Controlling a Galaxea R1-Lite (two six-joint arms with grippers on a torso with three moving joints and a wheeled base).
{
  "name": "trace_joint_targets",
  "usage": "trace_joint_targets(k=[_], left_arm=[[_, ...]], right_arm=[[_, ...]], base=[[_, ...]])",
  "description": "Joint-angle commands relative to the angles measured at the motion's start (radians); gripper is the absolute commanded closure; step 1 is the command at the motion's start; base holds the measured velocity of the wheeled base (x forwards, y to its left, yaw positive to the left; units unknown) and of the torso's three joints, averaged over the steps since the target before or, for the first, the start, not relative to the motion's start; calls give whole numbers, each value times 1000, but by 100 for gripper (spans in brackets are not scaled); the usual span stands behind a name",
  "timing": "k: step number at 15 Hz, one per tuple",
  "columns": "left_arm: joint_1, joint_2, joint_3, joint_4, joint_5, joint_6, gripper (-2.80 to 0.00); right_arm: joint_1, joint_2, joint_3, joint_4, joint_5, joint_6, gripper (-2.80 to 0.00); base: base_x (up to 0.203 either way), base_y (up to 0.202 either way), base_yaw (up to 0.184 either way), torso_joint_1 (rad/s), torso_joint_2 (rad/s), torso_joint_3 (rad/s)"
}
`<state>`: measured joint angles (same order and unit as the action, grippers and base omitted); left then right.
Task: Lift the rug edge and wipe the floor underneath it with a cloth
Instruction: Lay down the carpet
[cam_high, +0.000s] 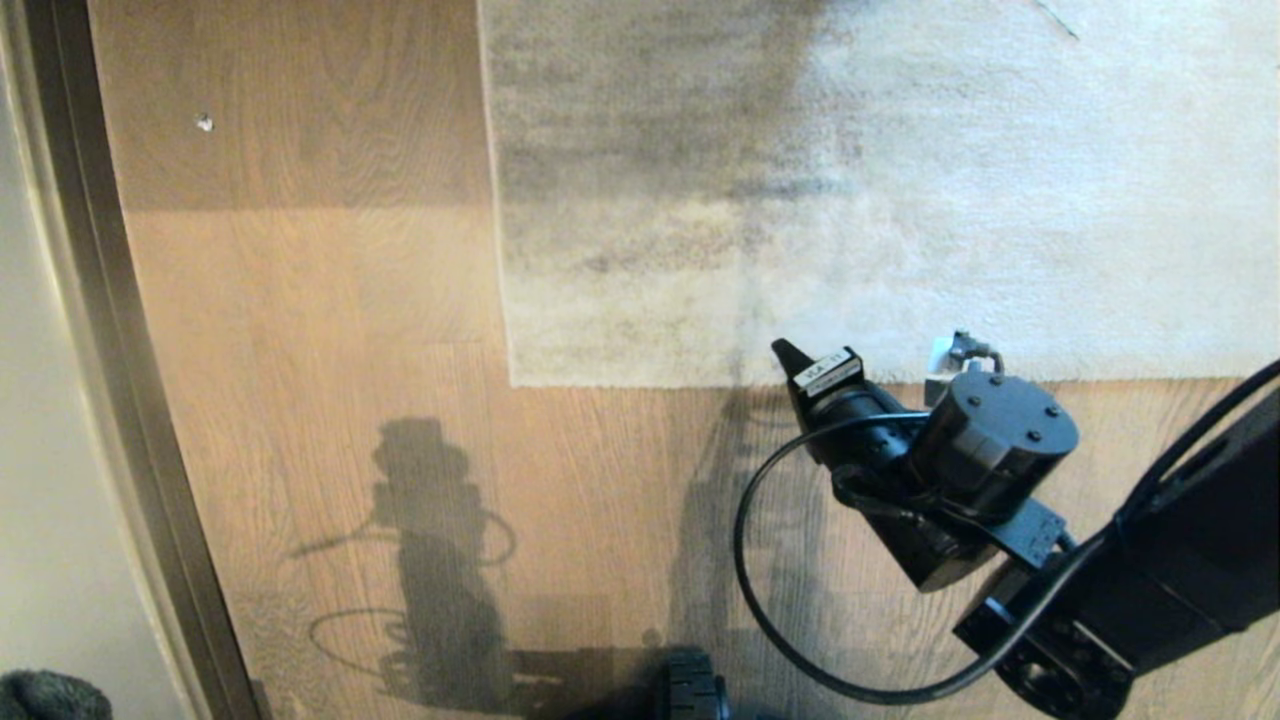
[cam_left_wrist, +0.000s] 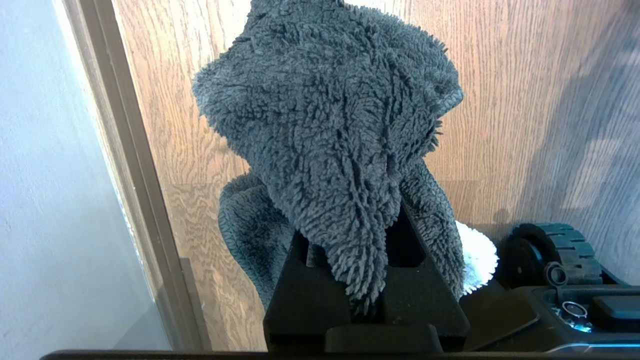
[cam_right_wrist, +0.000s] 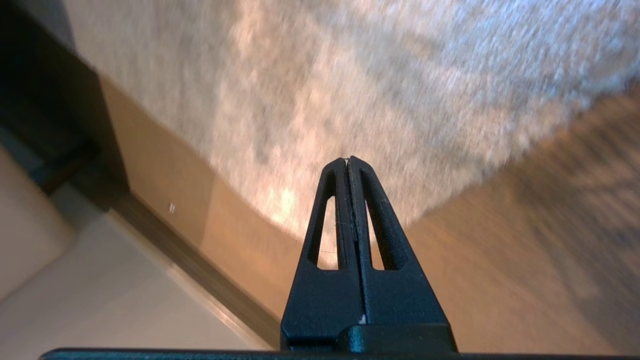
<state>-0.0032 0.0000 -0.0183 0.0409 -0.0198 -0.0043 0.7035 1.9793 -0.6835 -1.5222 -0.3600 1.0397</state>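
Observation:
The grey-beige rug (cam_high: 900, 200) lies flat on the brown plank floor (cam_high: 330, 330). Its near rug edge (cam_high: 640, 380) runs straight across the head view. My right gripper (cam_high: 785, 350) hovers at that edge, right of the rug's corner, tip pointing onto the pile. In the right wrist view this gripper (cam_right_wrist: 348, 160) is shut, fingers (cam_right_wrist: 380, 225) pressed together with nothing between them, over the rug edge (cam_right_wrist: 450, 195). The charcoal fuzzy cloth (cam_left_wrist: 335, 125) bulges out of my left gripper (cam_left_wrist: 357, 270), which is shut on it. The cloth (cam_high: 45, 695) also peeks in at the head view's lower left corner.
A dark metal strip (cam_high: 110, 350) runs along the left, with a pale surface (cam_high: 40, 400) beyond it. The base's wheel (cam_high: 690, 690) shows at the bottom; the same wheel (cam_left_wrist: 550, 245) and a white fuzzy pad (cam_left_wrist: 477, 260) sit beside the left gripper. A small speck (cam_high: 204, 123) lies on the planks.

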Motion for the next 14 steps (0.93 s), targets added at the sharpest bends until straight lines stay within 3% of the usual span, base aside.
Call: trace_joint_targets(k=[1,14], left_arm=[[0,0,0,1,0,0,0],[0,0,0,1,0,0,0]], right_arm=[[-7,35,-20,-42,-12,9,0],[-21,273,-189,-42,-42,17,0]], base=[[0,0,0,0,0,0],[0,0,0,0,0,0]])
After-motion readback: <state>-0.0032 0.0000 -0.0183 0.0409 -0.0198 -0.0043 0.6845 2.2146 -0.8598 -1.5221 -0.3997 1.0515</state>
